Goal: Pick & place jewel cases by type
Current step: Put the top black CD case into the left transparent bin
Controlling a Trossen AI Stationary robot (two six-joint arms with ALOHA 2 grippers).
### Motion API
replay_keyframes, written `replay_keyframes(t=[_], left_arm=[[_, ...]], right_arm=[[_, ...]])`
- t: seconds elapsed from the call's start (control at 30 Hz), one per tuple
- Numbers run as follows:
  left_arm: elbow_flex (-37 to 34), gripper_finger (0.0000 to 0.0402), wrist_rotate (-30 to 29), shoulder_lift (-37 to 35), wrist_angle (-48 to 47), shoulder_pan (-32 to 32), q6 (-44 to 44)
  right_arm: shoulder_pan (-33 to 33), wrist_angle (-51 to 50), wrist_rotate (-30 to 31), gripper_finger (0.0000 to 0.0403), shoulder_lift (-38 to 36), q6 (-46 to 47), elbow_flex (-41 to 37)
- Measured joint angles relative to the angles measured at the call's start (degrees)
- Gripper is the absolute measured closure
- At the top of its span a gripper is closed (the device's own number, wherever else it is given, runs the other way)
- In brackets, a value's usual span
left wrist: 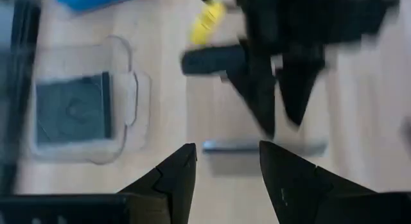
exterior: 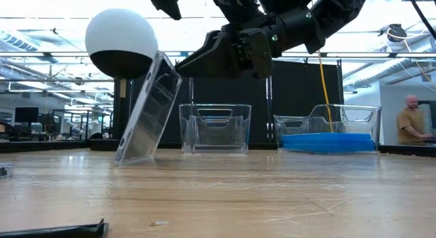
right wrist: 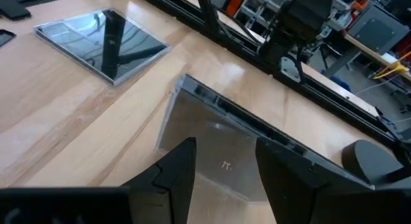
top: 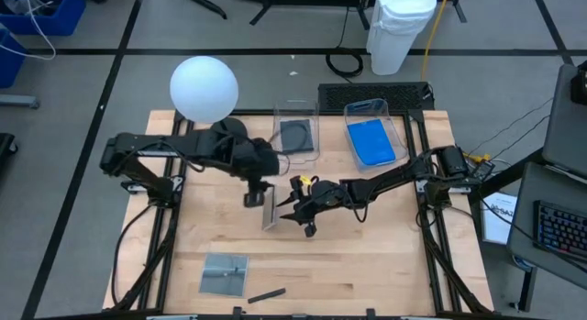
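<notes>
A clear, light grey jewel case (top: 271,210) stands tilted on its lower edge (exterior: 135,156) at mid-table. My right gripper (top: 292,204) is open at its upper part, coming from the table's right. My left gripper (left wrist: 228,163) is open and hangs above the case's top edge (left wrist: 263,147), holding nothing. A second grey jewel case (top: 225,272) lies flat near the front edge. One clear tub (top: 296,135) at the back holds a dark case. The other tub (top: 371,141) holds blue cases. My right gripper meets the standing case on its broad face (right wrist: 225,121), near the top edge. Both open fingertips (exterior: 182,65) seem to lie against that face, not pinching it. The fingers come nearly level from the table's right. The case leans toward them, its lower edge on the table.
A small dark stick (top: 266,294) lies at the front edge. A white ball lamp (top: 204,86) stands at the back left. Bare wood lies between the standing case and the flat one. A person (exterior: 411,119) sits in the room beyond the table.
</notes>
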Motion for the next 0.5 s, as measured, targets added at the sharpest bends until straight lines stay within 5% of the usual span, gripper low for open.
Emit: replay_keyframes(t=[0.27, 0.5], left_arm=[[-0.1, 0.0227, -0.4, 0.2, 3.0, 0.9, -29.0], [-0.3, 0.0227, -0.3, 1.6, 3.0, 0.8, -41.9]], right_arm=[[-0.5, 1.2, -0.5, 0.0248, 0.0, -0.1, 0.0], [-0.5, 2.1, -0.4, 0.0248, 0.2, -2.9, 0.0]])
